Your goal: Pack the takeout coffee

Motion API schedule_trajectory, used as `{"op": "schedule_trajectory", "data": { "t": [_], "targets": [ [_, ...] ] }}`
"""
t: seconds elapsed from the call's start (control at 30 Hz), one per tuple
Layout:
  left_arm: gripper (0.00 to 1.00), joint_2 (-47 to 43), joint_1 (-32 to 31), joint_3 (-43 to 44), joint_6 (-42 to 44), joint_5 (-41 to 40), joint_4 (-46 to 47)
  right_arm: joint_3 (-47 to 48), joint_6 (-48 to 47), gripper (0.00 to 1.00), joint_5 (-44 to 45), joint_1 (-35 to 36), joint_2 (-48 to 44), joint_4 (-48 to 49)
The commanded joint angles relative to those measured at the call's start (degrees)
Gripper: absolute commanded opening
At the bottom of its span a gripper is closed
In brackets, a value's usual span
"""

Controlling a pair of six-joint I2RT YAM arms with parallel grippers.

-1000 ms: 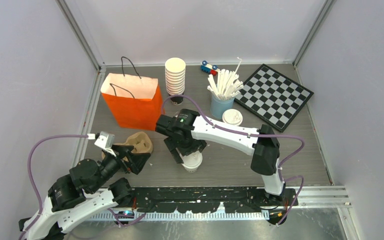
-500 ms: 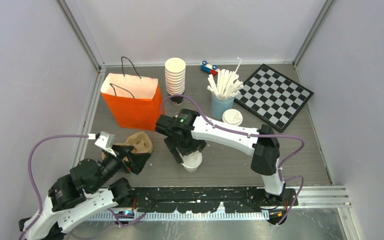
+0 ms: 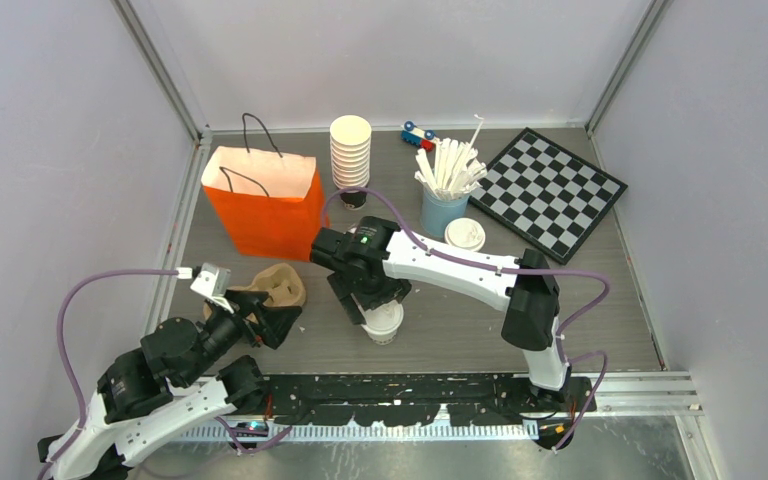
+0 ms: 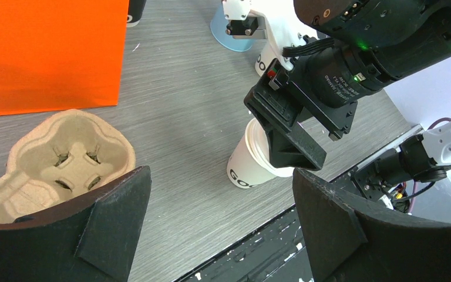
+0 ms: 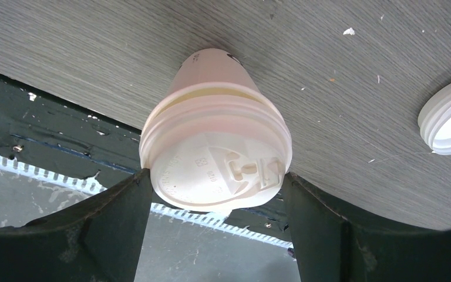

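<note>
A lidded cup (image 5: 211, 76) stands in the middle of the table (image 3: 460, 330), close to its near edge. The right claw (image 5: 215, 176) is clamped on the cup's lid (image 5: 199, 170), one finger against each side. The left claw (image 4: 220, 188) gapes above a cardboard tray (image 4: 64, 147), near left. Risk: a grip on the lid alone could pop it off or tip the cup when it is lifted.

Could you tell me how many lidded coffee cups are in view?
2. The near cup stands up front between the right gripper's fingers; the far cup sits beside the light-blue cup.
</note>
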Motion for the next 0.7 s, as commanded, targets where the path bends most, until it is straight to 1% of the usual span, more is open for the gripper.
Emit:
{"op": "schedule_trajectory", "data": {
  "t": [0.0, 0.13, 0.3, 0.67],
  "targets": [
    [0.92, -0.5, 0.1, -0.2, 1.1, -0.8, 1.4, 2.4, -0.6, 0.82, 0.1, -0.3, -0.7, -0.7],
    [0.92, -0.4, 0.0, -0.2, 1.1, -0.8, 1.5, 2.5, -0.4, 0.82, 0.0, -0.2, -1.0, -1.1],
    [0.92, -0.5, 0.1, -0.3, 1.2, -0.8, 1.6, 2.2, 0.1, 0.79, 0.2, -0.3, -2.3, -2.3],
    [0.91, -0.4, 0.1, -0.4, 1.3, -0.5, 1.7, 2.4, -1.5, 0.81, -1.0, -0.2, -0.9, -1.0]
  ]
}}
